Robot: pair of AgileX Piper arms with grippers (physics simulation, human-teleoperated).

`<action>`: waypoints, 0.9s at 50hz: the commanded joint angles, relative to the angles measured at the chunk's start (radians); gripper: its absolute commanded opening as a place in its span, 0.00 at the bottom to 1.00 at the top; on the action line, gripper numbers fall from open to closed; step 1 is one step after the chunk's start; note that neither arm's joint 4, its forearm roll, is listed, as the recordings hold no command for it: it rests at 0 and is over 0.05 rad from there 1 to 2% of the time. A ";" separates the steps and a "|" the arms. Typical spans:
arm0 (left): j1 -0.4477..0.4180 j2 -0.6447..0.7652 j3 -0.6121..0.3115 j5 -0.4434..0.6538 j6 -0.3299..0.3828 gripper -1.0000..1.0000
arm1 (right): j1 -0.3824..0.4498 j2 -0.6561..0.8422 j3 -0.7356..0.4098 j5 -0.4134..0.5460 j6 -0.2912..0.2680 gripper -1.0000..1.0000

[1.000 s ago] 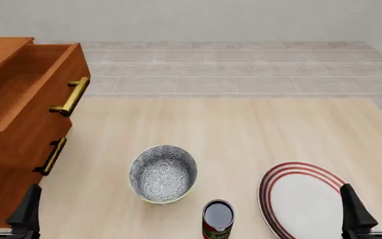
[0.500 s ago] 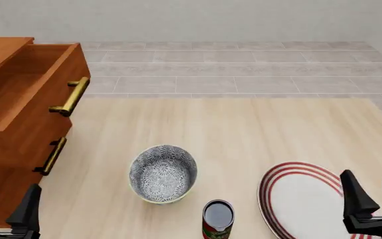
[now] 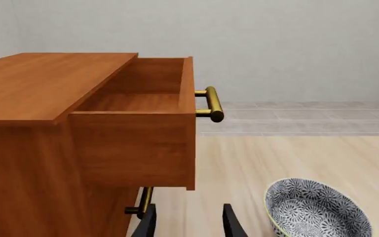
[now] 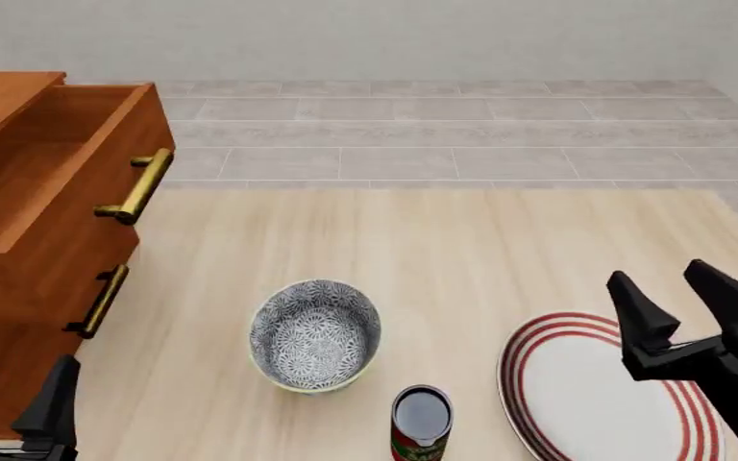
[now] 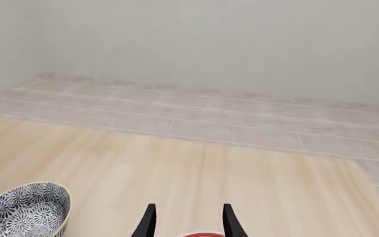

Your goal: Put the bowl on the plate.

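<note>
- The right gripper (image 4: pixel 679 293) has risen from the near right edge of the front view over the last second and now hangs above the far right part of the plate (image 4: pixel 572 403), fingers spread with nothing between them.
- Its wrist view has the fingertips (image 5: pixel 148 219) apart over bare table (image 5: pixel 196 182), the plate's red rim just showing between them and the bowl (image 5: pixel 21 210) off toward the left of the scene.
- The left gripper (image 4: pixel 12 394) has not moved: it sits at the near left corner beside the cabinet (image 4: pixel 36 240), jaws likewise parted and empty.
- The bowl (image 4: pixel 314 333) stands upright on the table, left of the plate and well apart from it, where it was a second ago.
- A small can (image 4: pixel 422 420) stands near the front between bowl and plate, just right of the bowl.
- In my judgement the right arm has started its reach for the bowl; nothing has been grasped, so the whole transfer is still ahead.
- The can lies close to a low path from bowl to plate, so lifting the bowl clear would be wise.
</note>
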 commanded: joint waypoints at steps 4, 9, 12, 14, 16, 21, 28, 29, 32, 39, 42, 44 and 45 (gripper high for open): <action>0.000 0.000 0.000 0.000 0.000 1.00 | 0.115 0.244 -0.113 -0.072 -0.033 1.00; 0.000 0.000 0.000 0.000 0.000 1.00 | 0.138 0.313 -0.149 -0.095 -0.042 1.00; 0.000 0.000 0.000 0.000 0.000 1.00 | 0.177 0.358 -0.181 -0.087 -0.040 1.00; 0.000 0.000 0.000 0.000 0.000 1.00 | 0.202 0.394 -0.202 -0.084 -0.054 1.00; 0.000 0.000 0.000 0.000 0.000 1.00 | 0.210 0.401 -0.206 -0.084 -0.056 1.00; 0.000 0.000 0.000 0.000 0.000 1.00 | 0.269 0.480 -0.248 -0.078 -0.066 1.00; 0.000 0.000 0.000 0.000 0.000 1.00 | 0.329 0.582 -0.303 -0.062 -0.064 1.00; 0.000 0.000 0.000 0.000 0.000 1.00 | 0.330 0.595 -0.312 -0.066 -0.072 1.00; 0.000 0.000 0.000 0.000 0.000 1.00 | 0.346 0.621 -0.341 -0.054 -0.062 1.00; 0.000 0.000 0.000 0.000 0.000 1.00 | 0.381 0.692 -0.409 -0.016 -0.043 1.00; 0.000 0.000 0.000 0.000 0.000 1.00 | 0.376 0.718 -0.430 -0.011 -0.055 1.00; 0.000 0.000 0.000 0.000 0.000 1.00 | 0.381 0.737 -0.449 -0.008 -0.067 1.00; 0.000 0.000 0.000 0.000 0.000 1.00 | 0.384 0.747 -0.464 0.002 -0.057 1.00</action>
